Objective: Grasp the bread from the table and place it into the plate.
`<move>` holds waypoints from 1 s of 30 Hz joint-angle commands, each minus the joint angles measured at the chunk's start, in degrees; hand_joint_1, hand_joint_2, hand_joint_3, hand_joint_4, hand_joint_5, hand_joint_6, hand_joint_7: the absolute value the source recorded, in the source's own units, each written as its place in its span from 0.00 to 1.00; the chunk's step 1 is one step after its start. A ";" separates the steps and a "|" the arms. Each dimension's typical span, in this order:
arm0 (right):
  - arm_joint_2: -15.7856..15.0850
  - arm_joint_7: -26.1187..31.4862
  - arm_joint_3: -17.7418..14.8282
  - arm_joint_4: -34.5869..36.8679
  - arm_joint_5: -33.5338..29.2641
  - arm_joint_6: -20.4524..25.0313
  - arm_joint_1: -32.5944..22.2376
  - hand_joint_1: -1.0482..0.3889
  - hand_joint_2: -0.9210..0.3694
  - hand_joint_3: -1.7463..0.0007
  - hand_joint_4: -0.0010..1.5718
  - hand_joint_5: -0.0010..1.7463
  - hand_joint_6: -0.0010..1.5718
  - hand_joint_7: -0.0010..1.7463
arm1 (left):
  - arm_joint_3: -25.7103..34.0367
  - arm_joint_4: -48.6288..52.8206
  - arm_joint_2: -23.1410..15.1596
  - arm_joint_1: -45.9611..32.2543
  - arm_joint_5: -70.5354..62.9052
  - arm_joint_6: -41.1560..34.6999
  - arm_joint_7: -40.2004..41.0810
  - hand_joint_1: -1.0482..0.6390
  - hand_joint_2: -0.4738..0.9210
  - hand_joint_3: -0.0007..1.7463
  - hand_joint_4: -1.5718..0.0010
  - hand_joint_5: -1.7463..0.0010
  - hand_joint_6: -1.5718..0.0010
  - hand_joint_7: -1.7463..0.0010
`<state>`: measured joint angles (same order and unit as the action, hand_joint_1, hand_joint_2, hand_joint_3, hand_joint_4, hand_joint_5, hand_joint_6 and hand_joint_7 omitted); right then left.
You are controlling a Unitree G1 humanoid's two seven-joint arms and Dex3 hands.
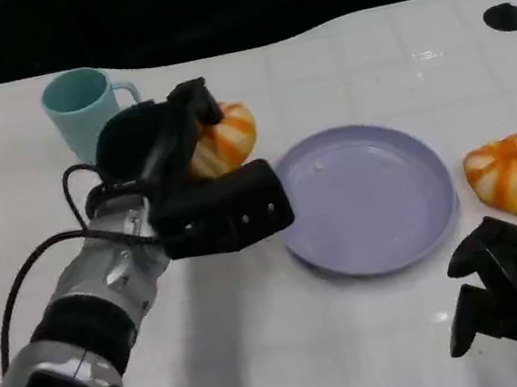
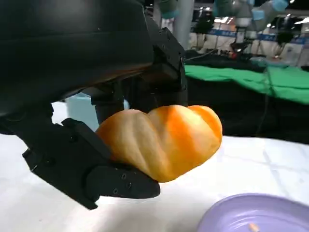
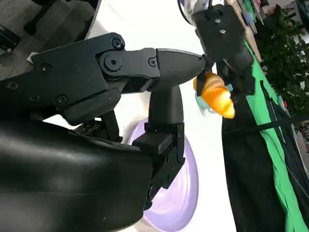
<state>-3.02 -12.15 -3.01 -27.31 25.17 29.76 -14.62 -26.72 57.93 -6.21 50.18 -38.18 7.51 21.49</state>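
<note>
The head view looks down on the table (image 1: 267,352); both close wrist views share the plate (image 1: 370,199)

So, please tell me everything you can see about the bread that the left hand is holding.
The bread is a round bun with a twisted, lobed top, pale golden with darker orange stripes and a slightly glossy crust. It looks whole and undamaged. The left hand grips it between black fingers pressing from below and from behind. In the left wrist view it appears lifted off the white table. It hangs beside the purple plate, just short of its rim, in front of the teal cup. Nothing else touches it.
</note>
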 commanded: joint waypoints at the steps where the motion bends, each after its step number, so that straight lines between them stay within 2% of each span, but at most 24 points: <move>1: -0.53 0.13 -0.14 0.08 0.17 -0.32 0.06 0.42 0.00 0.79 0.41 1.00 0.31 0.92 | -1.37 -1.11 1.27 3.23 -0.79 2.03 -0.91 0.50 0.76 0.44 0.43 0.00 0.51 0.22; 3: -0.58 0.05 0.09 0.04 -0.12 -0.65 -0.04 0.42 0.00 0.78 0.41 1.00 0.31 0.92 | -1.91 -0.39 2.24 3.84 -0.81 4.08 -1.03 0.50 0.76 0.46 0.42 0.00 0.56 0.08; 4: -0.54 0.02 0.13 0.04 -0.12 -0.75 -0.08 0.42 0.00 0.78 0.41 1.00 0.31 0.92 | -2.12 0.00 2.60 4.08 -0.90 4.76 -0.97 0.49 0.76 0.47 0.40 0.00 0.53 0.17; 6: -0.40 0.15 0.18 -0.07 -0.08 -0.71 -0.16 0.42 0.00 0.78 0.40 1.00 0.30 0.92 | -2.39 0.53 3.29 4.50 -0.85 5.07 -1.44 0.48 0.76 0.47 0.39 0.00 0.51 0.23; 7: -0.34 0.13 0.16 -0.09 0.06 -0.67 -0.16 0.42 0.00 0.78 0.40 1.00 0.30 0.93 | -2.56 0.72 3.76 4.69 -0.80 5.16 -1.89 0.48 0.76 0.47 0.39 0.00 0.52 0.18; 8: -0.30 0.20 0.16 -0.16 0.12 -0.56 -0.18 0.42 0.00 0.78 0.40 1.00 0.30 0.93 | -2.90 1.01 4.28 5.01 -0.93 5.09 -2.61 0.49 0.75 0.47 0.40 0.00 0.54 0.10; 10: -0.34 0.36 0.23 -0.46 0.13 -0.27 -0.27 0.42 0.00 0.78 0.40 1.00 0.30 0.93 | -3.67 1.65 5.34 5.62 -1.35 5.01 -3.63 0.48 0.76 0.48 0.40 0.00 0.56 0.07; 12: -0.53 0.18 0.38 -0.55 -0.06 -0.50 -0.39 0.42 0.00 0.78 0.41 1.00 0.30 0.93 | -4.19 2.23 6.48 6.18 -1.66 4.40 -4.57 0.48 0.76 0.46 0.40 0.00 0.52 0.21; 13: -0.56 0.05 0.40 -0.50 -0.08 -0.70 -0.46 0.42 0.00 0.78 0.41 1.00 0.30 0.93 | -4.26 2.54 7.11 6.44 -1.63 4.03 -5.21 0.48 0.76 0.45 0.40 0.00 0.49 0.35; 14: -0.57 -0.03 0.41 -0.45 -0.10 -0.84 -0.50 0.42 0.00 0.78 0.41 1.00 0.30 0.93 | -4.26 2.73 7.50 6.60 -1.56 3.78 -5.67 0.48 0.78 0.40 0.40 0.00 0.42 0.56; 15: -0.50 -0.12 0.33 -0.38 0.10 -0.89 -0.53 0.42 0.00 0.78 0.41 1.00 0.30 0.93 | -4.46 3.08 7.93 6.77 -1.64 3.70 -5.71 0.48 0.79 0.38 0.40 0.00 0.39 0.64; 16: -0.36 -0.01 0.26 -0.41 0.28 -0.75 -0.54 0.42 0.00 0.77 0.41 1.00 0.30 0.93 | -5.06 3.70 8.42 7.08 -2.11 3.59 -5.72 0.48 0.80 0.37 0.40 0.00 0.36 0.68; 17: -0.32 0.09 0.27 -0.46 0.33 -0.61 -0.53 0.42 0.00 0.77 0.40 1.00 0.30 0.93 | -5.56 4.34 8.96 7.44 -2.42 3.33 -6.06 0.47 0.84 0.33 0.41 0.00 0.38 0.56; 19: -0.33 0.17 0.35 -0.58 0.32 -0.45 -0.51 0.42 0.00 0.77 0.40 1.00 0.30 0.93 | -6.19 5.48 9.83 7.94 -2.78 3.17 -6.09 0.46 0.88 0.30 0.42 0.00 0.42 0.46; 20: -0.35 0.10 0.39 -0.56 0.32 -0.49 -0.49 0.42 0.00 0.77 0.40 1.00 0.30 0.93 | -6.44 6.09 10.32 8.16 -2.86 3.12 -5.95 0.47 0.88 0.29 0.42 0.00 0.43 0.46; 22: -0.32 0.04 0.54 -0.49 0.14 -0.77 -0.50 0.42 0.00 0.78 0.40 1.00 0.30 0.93 | -6.73 7.24 11.17 8.55 -2.82 3.18 -5.72 0.48 0.89 0.28 0.42 0.00 0.43 0.54; 23: -0.28 0.06 0.62 -0.47 0.05 -0.88 -0.51 0.42 0.00 0.78 0.40 1.00 0.30 0.93 | -6.86 7.80 11.58 8.77 -2.78 3.13 -5.85 0.48 0.89 0.28 0.41 0.00 0.40 0.55; 25: -0.22 0.14 0.81 -0.49 -0.10 -1.04 -0.54 0.42 0.00 0.78 0.40 1.00 0.30 0.93 | -7.12 8.87 12.36 9.22 -2.78 2.66 -6.40 0.49 0.87 0.34 0.41 0.00 0.43 0.45; 29: 0.00 0.38 0.91 -0.59 0.13 -0.99 -0.61 0.42 0.00 0.78 0.40 1.00 0.30 0.93 | -7.65 10.55 13.06 9.40 -2.97 3.11 -6.25 0.49 0.85 0.38 0.43 0.00 0.45 0.40; 30: -0.02 0.39 0.98 -0.62 0.05 -1.07 -0.64 0.42 0.00 0.77 0.40 1.00 0.30 0.93 | -7.75 10.93 13.18 9.38 -2.97 3.40 -6.20 0.49 0.85 0.35 0.44 0.00 0.45 0.41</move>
<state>-2.89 -12.11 -1.70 -27.40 25.02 29.53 -14.82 -34.09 67.72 7.02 57.83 -40.86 10.45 15.80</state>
